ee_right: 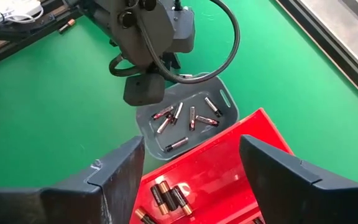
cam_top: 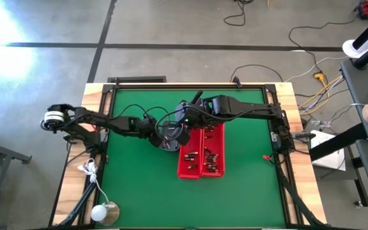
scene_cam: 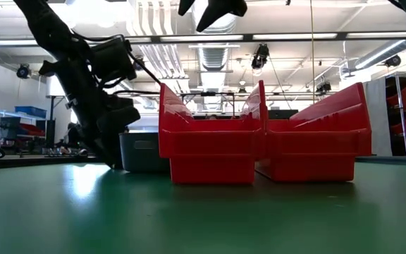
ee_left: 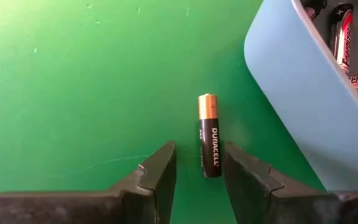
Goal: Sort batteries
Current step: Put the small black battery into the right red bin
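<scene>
A black and copper battery (ee_left: 209, 140) lies flat on the green mat beside the small grey tray (ee_left: 303, 87). My left gripper (ee_left: 199, 165) is open and points down at it, one finger on each side of its black end, apart from it. The tray (ee_right: 219, 93) holds several batteries (ee_right: 191, 118), and more batteries (ee_right: 166, 199) lie in the red bins (cam_top: 201, 152). My right gripper (ee_right: 191, 168) hangs open high above the bins and tray, holding nothing.
The two red bins (scene_cam: 210, 141) stand side by side at mid table, with the grey tray (scene_cam: 143, 152) against their left side. A white cable and a round disc (cam_top: 105, 213) lie at the near left corner. Bare green mat spreads on the near side.
</scene>
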Tool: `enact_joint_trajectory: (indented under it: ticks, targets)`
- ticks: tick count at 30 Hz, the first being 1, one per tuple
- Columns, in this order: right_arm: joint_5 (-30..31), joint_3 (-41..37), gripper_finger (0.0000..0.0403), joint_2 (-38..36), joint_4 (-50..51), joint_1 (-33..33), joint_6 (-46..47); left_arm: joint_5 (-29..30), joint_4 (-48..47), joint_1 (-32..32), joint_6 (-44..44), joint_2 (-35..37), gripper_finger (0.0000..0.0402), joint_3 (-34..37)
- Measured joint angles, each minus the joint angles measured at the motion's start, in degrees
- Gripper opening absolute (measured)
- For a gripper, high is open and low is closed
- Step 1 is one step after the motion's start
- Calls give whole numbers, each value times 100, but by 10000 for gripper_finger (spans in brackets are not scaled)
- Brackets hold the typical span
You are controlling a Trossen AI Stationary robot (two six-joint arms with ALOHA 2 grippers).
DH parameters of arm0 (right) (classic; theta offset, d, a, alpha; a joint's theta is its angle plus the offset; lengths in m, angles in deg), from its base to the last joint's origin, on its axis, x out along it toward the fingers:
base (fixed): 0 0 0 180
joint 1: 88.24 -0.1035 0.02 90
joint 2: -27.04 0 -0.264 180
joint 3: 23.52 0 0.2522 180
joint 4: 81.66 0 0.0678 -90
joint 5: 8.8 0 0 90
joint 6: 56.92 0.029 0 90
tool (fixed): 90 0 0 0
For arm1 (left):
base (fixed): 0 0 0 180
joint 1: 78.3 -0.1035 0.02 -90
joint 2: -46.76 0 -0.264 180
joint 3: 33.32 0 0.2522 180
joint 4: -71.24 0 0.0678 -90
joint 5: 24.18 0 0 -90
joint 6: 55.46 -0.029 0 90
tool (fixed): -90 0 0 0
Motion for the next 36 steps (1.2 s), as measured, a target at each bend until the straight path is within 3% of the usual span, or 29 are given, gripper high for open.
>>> enact_joint_trajectory:
  ticks: [4, 12, 18, 27, 36]
  targets:
    - [0, 0, 249, -1, 2, 8, -15, 47, -3, 0, -129, 7, 95, 8]
    - [15, 0, 246, -1, 0, 47, -63, 215, 430, 4, -149, -363, 12, 128]
    - [17, 0, 254, -1, 0, 83, -63, 418, 449, 13, -123, -421, 28, 125]
    - [-12, 138, 246, -254, -168, 229, -42, 702, 338, 28, -410, -196, 15, 208]
    - [42, 146, 241, -1106, -411, 451, -250, 777, 121, 105, -663, 980, 14, 634]
